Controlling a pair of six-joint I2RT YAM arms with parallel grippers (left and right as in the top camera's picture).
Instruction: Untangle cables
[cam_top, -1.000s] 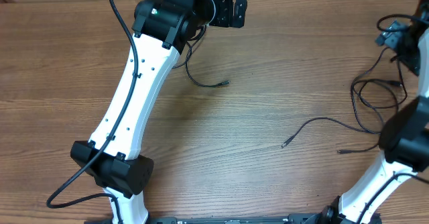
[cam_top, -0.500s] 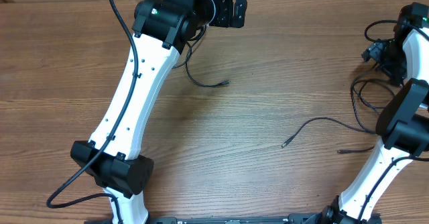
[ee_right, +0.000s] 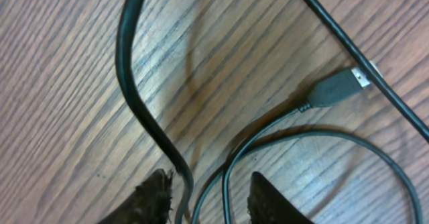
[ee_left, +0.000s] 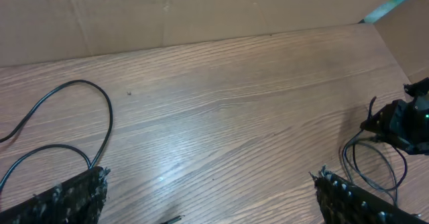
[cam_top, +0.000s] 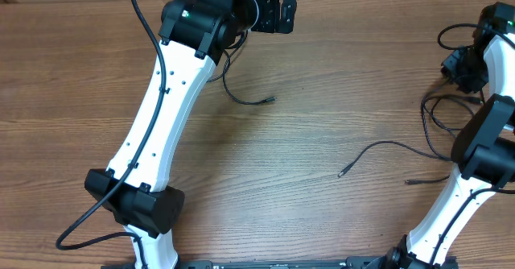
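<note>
Wood-grain table, brown cardboard wall behind, soft glare

The overhead camera looked straight down on the whole tabletop, the left wrist camera slanted across it toward the far right end effector, and the right wrist camera sat close over cables.

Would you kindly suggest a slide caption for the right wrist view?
Right gripper closing close above the wooden table, black cables running between its fingertips, one plug end nearby.

Table matt wood-grain, poss. laminate; cables matt black rubbery w/ metal-tipped plug; arm shells glossy white plastic.
</note>
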